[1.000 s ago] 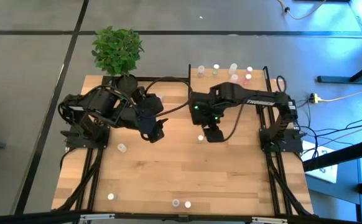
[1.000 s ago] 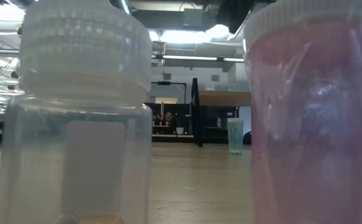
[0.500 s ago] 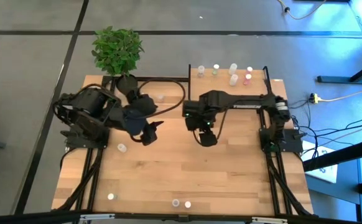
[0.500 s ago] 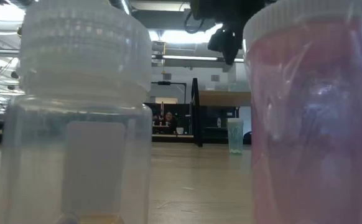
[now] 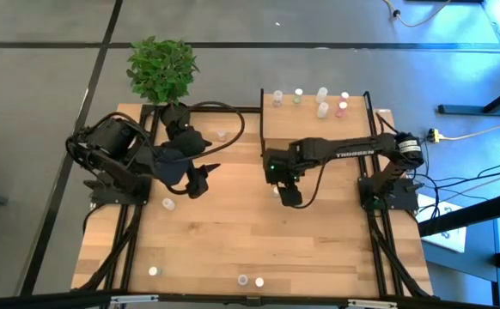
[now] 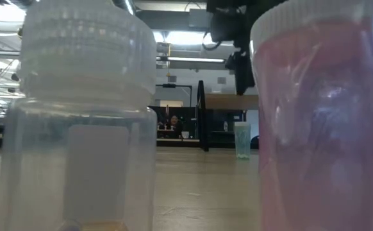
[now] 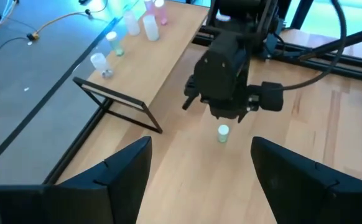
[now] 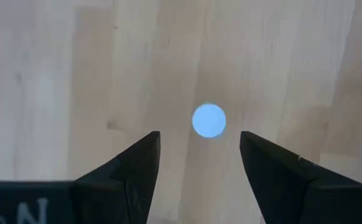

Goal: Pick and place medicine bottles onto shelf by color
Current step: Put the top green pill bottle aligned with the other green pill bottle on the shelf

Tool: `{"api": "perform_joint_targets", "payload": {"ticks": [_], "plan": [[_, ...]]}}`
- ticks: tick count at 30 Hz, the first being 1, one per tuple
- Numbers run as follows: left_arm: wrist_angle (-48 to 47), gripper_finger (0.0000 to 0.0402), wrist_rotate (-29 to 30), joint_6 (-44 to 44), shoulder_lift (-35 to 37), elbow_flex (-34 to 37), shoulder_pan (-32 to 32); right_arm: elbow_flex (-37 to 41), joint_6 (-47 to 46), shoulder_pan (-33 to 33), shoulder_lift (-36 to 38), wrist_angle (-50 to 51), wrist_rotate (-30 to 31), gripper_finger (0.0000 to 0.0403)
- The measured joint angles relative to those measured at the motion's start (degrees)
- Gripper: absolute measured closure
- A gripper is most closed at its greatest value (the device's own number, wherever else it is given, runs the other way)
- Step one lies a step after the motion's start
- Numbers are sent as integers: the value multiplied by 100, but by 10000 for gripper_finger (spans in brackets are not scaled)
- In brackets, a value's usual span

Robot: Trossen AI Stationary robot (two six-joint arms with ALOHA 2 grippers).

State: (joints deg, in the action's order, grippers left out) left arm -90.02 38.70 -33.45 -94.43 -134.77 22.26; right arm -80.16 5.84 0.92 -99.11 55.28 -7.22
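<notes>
A tiny bottle with a pale green cap (image 7: 222, 132) stands upright on the tabletop near its middle. My right gripper (image 8: 199, 134) hangs open just above it, fingers pointing down, the cap (image 8: 209, 120) showing between and slightly beyond the fingertips, untouched. In the high view this gripper (image 5: 290, 196) covers most of the bottle. My left gripper (image 5: 203, 182) stands open and raised over the table's left half, holding nothing. The shelf (image 5: 293, 120) at the far right carries several bottles (image 5: 322, 109).
Loose bottles stand on the table: one near the left arm (image 5: 168, 203), one at the far side (image 5: 222, 135), one at the near left (image 5: 153, 271), two at the near edge (image 5: 250, 281). A potted plant (image 5: 162, 69) stands at the far left corner.
My right gripper has come down over the pale green bottle, tipping more steeply downward, and stays open. My left gripper has drawn back a little toward the table's left edge, still open. The bottle has not moved.
</notes>
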Motion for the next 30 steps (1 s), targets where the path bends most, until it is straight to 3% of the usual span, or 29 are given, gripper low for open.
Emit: {"api": "perform_joint_targets", "payload": {"ticks": [15, 30], "plan": [[0, 132, 0, -68, 0, 1, 0, 736, 64, -10, 0, -975, -254, 179], [0, 132, 0, -68, 0, -1, 0, 1145, 66, -10, -2, -1488, 15, 179]]}}
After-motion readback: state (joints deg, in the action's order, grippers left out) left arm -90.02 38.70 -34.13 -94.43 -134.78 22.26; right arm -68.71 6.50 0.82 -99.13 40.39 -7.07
